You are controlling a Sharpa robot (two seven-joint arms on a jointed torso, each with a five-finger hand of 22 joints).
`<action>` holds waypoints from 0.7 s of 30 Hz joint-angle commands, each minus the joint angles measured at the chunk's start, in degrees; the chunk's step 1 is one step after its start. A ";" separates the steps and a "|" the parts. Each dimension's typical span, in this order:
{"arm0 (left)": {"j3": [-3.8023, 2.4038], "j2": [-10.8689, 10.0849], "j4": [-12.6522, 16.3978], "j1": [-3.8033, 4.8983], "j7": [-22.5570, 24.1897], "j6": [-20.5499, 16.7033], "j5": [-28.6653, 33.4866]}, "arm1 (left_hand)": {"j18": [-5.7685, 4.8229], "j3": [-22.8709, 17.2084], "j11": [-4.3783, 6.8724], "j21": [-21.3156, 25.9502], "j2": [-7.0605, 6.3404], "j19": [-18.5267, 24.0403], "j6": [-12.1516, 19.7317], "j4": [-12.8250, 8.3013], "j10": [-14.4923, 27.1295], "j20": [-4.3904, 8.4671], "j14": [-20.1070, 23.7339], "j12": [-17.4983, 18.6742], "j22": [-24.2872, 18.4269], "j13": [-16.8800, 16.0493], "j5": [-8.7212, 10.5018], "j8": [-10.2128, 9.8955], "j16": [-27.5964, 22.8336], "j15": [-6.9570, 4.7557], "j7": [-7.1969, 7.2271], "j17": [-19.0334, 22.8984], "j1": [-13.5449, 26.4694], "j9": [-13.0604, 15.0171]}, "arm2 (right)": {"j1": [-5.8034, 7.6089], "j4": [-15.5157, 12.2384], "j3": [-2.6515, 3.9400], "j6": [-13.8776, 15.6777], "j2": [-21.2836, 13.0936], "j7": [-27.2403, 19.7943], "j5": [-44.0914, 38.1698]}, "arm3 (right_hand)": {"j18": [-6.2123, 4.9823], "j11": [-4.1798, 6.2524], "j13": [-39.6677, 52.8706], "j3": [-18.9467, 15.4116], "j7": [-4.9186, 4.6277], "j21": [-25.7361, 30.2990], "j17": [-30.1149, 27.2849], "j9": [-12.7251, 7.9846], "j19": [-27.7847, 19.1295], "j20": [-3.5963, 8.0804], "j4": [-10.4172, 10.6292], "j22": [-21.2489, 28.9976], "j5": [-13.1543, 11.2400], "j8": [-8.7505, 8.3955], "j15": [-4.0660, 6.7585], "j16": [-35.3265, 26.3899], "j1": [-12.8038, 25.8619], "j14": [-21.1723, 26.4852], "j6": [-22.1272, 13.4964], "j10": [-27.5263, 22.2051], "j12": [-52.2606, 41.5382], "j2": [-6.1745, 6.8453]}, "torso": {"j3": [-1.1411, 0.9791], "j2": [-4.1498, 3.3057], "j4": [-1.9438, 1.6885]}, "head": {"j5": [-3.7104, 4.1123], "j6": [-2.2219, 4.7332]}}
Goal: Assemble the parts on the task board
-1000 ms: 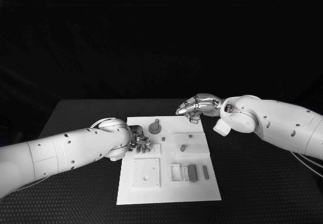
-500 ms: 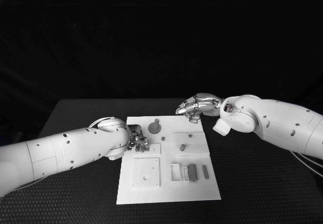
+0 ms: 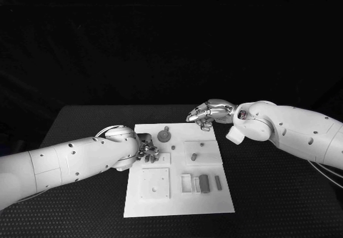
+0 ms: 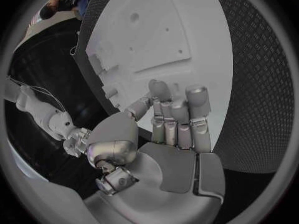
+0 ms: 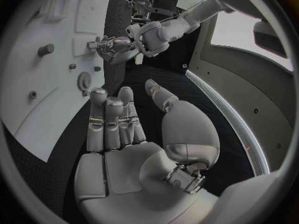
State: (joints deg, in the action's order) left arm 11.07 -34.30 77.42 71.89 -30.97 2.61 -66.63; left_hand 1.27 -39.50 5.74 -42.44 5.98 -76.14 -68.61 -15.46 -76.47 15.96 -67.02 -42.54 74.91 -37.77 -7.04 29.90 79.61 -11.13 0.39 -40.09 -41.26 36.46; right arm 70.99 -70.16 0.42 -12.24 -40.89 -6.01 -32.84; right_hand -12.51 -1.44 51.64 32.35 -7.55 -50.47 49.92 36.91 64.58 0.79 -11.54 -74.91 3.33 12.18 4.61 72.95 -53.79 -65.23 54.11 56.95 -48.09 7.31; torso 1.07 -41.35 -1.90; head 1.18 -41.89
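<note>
Head view, item one: my left hand (image 3: 148, 150), left of centre frame, fingers curled over the task board (image 3: 179, 198) at its left edge; whether it holds a part, I cannot tell. Right hand (image 3: 205, 115), upper right of centre, empty and loosely spread. Round geared part (image 3: 165, 135) lies between them, nearer the left hand.

No readable text, labels, brand marks, numbers or signs anywhere: none on the task board (image 3: 179, 198), none on the small parts, none on the arms, none on the tabletop (image 3: 278, 198).
</note>
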 commanded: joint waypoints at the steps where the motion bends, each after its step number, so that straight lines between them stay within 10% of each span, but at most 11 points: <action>1: 0.00 0.13 0.15 0.01 0.12 0.56 -0.66 | 2.49 -0.18 -0.05 -0.25 -0.43 0.09 0.15 -0.06 0.46 -0.17 -0.01 -0.19 1.23 -0.08 0.05 -0.18 -0.13 -0.32 -0.32 -0.06 0.18 0.07 | -0.01 -0.06 0.01 -0.87 0.02 -0.51 -0.19 | -2.49 -0.11 -0.10 0.03 -0.28 0.32 -0.10 0.06 -0.30 0.27 -0.03 -1.03 -0.22 -0.23 0.02 -0.31 0.59 0.28 0.02 -0.47 -0.29 -0.21 | -0.03 0.00 0.02 | 0.03 -0.05; 21: -0.02 0.10 0.11 0.01 0.89 -1.41 -0.23 | 2.50 0.37 -0.04 -0.34 -1.52 0.12 0.16 0.40 0.54 -0.17 0.03 -0.33 1.17 -0.17 1.21 -0.12 -0.06 -0.33 -0.31 -0.03 0.35 0.17 | -0.01 -0.02 0.01 -0.90 0.03 -0.47 -0.17 | -2.49 -0.12 -0.17 0.03 -0.29 0.33 -0.10 0.06 -0.31 0.26 0.04 -1.04 -0.22 -0.23 0.02 -0.30 0.66 0.29 0.01 -0.50 -0.34 -0.21 | -0.03 0.01 0.04 | 0.11 0.08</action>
State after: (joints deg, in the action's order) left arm 11.09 -34.23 77.42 71.89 -30.93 2.33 -67.02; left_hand 1.26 -39.24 5.74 -42.44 5.07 -76.07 -68.59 -15.21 -76.47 15.85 -66.94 -42.54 74.90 -37.89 -6.11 29.90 79.60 -11.02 0.40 -40.08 -41.12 36.57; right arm 70.99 -70.16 0.41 -12.26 -40.88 -6.01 -32.83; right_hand -12.50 -1.65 51.53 32.35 -7.43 -50.47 49.87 36.90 64.49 0.70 -11.54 -74.91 3.33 12.18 4.58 72.95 -53.55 -65.25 54.02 56.73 -48.09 7.07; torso 1.00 -41.34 -1.85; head 1.25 -41.86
